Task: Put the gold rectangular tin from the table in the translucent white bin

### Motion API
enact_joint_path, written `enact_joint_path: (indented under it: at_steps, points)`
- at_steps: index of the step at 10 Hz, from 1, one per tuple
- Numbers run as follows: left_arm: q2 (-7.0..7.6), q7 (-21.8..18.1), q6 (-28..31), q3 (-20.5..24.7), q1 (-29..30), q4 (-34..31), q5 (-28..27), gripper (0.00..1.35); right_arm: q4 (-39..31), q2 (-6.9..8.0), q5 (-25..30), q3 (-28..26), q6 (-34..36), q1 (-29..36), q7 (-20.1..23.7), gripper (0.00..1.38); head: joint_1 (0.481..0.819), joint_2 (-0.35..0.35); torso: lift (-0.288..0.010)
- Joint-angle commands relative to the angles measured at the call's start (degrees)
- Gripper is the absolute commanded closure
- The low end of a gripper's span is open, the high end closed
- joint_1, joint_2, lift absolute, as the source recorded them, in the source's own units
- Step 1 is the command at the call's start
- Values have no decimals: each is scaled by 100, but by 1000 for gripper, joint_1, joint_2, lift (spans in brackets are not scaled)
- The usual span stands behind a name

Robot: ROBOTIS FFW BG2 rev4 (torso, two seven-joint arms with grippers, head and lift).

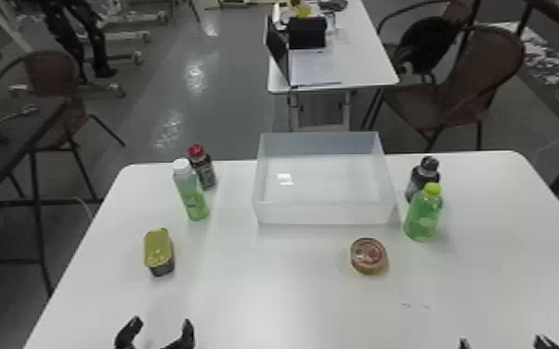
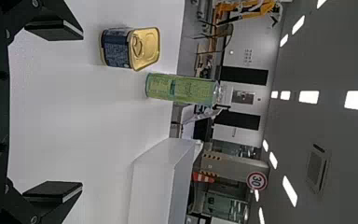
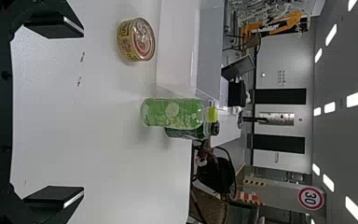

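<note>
Seeing the bin (image 1: 325,213) standing open-topped at the far side of the worktop (image 1: 269,287), with a long wall facing the robot. Finding the tin (image 1: 158,248) standing on the worktop outside the bin, well to its left and nearer the robot, turning its gold ring-pull lid upward and showing dark sides. Holding the left gripper (image 1: 162,320) in front of the bin and off to its left, farther from the bin than the tin. Spreading its jaws wide and gripping nothing between them. Holding the right gripper (image 1: 501,340) in front of the bin and off to its right. Spreading its jaws wide too, and gripping nothing.

Seeing the white-capped bottle (image 1: 192,199) standing upright left of the bin, and the red-capped bottle (image 1: 206,174) standing near it, a little closer to the bin. Seeing the can (image 1: 367,253) lying flat in front of the bin, toward its right end. Finding the lime-capped bottle (image 1: 422,220) standing just beyond the bin's front right corner, and the dark-capped bottle (image 1: 415,183) standing near the bin's right wall. Behind the bin, seeing a laptop (image 1: 313,67) lying open on a far table (image 1: 367,65).
</note>
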Motion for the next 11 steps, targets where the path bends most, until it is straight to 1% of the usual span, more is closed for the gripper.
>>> enact_joint_path:
  at_steps: [1,6,11]
  points:
    - [-15,0,19,-4,-1,1,-3,162,0,-5,0,0,3,-9,-1,107,695,118,-29]
    - [-15,0,107,14,-19,1,-20,162,-9,-5,18,0,38,-9,-1,107,695,117,-29]
    - [-15,18,573,321,-520,1,-618,162,18,-5,0,26,38,-97,8,107,695,123,-29]
